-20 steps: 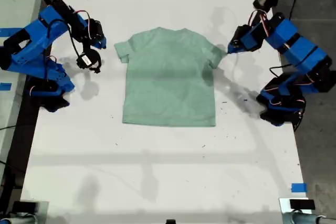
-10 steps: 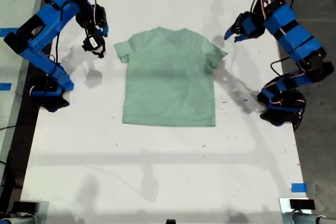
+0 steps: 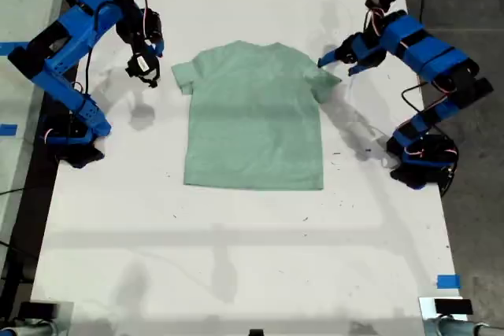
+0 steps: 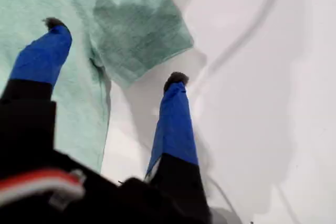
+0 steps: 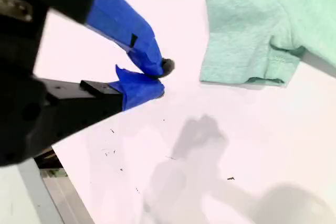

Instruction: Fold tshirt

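The pale mint-green tshirt (image 3: 256, 116) lies flat on the white table, collar toward the far edge. At the exterior view's right, my first gripper (image 3: 335, 62) hovers open above the shirt's sleeve; in the first wrist view its blue fingertips (image 4: 177, 80) straddle that sleeve (image 4: 142, 35), one over the cloth and one over bare table. My second gripper (image 3: 144, 73) is at the exterior view's left, beside the other sleeve and apart from it. The second wrist view shows it (image 5: 161, 77) shut on nothing, with the sleeve (image 5: 241, 40) a short way off.
The white table (image 3: 236, 257) has dark floor past its edge at the exterior view's right. Both arm bases (image 3: 71, 135) (image 3: 421, 163) stand at the table's sides. A blue tape mark (image 3: 447, 281) sits near the front corner at the exterior view's right.
My first gripper has swung toward the shirt, from beside the sleeve to over it. My second arm lifted and moved toward the far edge, then held nearly still.
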You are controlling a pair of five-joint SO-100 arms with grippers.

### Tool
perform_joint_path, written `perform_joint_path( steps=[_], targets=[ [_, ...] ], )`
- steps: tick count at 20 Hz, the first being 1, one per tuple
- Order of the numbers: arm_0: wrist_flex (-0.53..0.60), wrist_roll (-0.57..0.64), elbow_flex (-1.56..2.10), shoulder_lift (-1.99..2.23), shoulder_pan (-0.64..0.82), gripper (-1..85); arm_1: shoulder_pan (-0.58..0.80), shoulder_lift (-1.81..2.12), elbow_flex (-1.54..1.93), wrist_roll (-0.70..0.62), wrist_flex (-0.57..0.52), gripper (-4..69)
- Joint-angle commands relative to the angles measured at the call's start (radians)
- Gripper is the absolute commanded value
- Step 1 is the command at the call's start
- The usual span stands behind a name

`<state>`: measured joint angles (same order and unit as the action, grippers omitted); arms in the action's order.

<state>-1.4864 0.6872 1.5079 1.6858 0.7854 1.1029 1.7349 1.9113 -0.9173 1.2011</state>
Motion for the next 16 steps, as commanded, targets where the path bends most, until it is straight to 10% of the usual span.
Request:
perform_joint_path(
  steps=[1, 4, 8, 16],
  targets=[
    [0.006, 0.008, -0.023, 0.008, -0.021, 0.0, 0.017, -0.063, 0.028, -0.017, -0.127, 33.3],
    [0.006, 0.008, -0.018, 0.008, -0.029, 0.0, 0.014, -0.202, 0.032, -0.012, -0.202, 30.0],
    [0.008, 0.008, -0.002, 0.014, -0.040, 0.0, 0.014, -0.339, -0.048, -0.011, -0.201, -0.7],
    [0.029, 0.003, 0.072, 0.069, -0.048, 0.0, -0.055, -0.273, -0.169, -0.025, -0.046, -1.0]
  ],
)
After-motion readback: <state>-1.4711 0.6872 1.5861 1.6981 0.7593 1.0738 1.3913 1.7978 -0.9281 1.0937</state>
